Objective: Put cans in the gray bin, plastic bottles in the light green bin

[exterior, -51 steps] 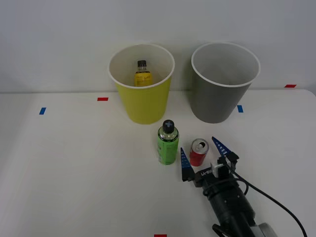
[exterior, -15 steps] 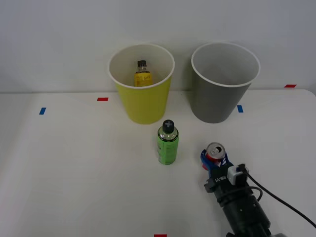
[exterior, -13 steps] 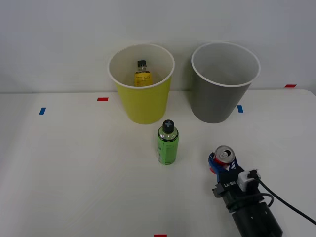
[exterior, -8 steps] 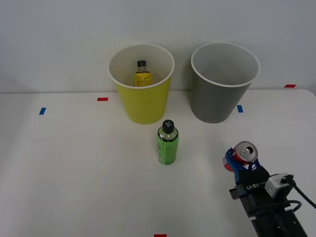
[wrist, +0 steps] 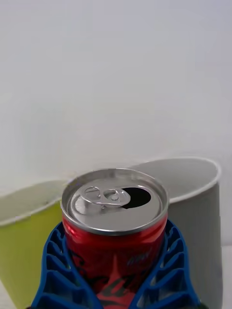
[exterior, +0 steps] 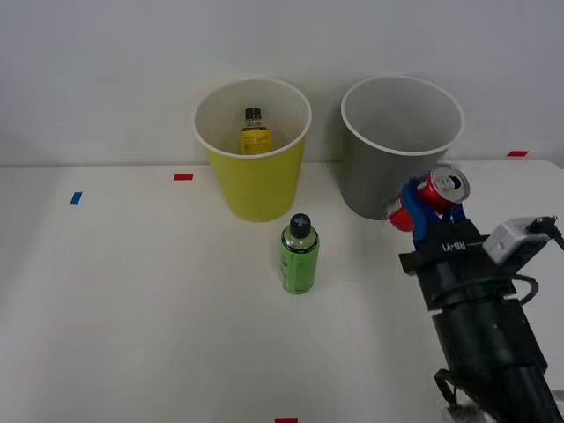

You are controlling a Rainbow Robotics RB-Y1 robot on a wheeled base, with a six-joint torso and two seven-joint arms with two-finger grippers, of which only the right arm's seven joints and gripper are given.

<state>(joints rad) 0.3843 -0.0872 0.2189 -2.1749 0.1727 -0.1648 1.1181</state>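
Carry step: right gripper [exterior: 429,209] clamped on the can [exterior: 430,198], held off the table, tilted, near the gray bin [exterior: 401,145] rim; next move likely needs lift over that rim before release, while green bottle [exterior: 300,255] waits beside lime bin [exterior: 254,150].

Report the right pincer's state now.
Right pincer: closed on the red can, held in the air beside the gray bin.
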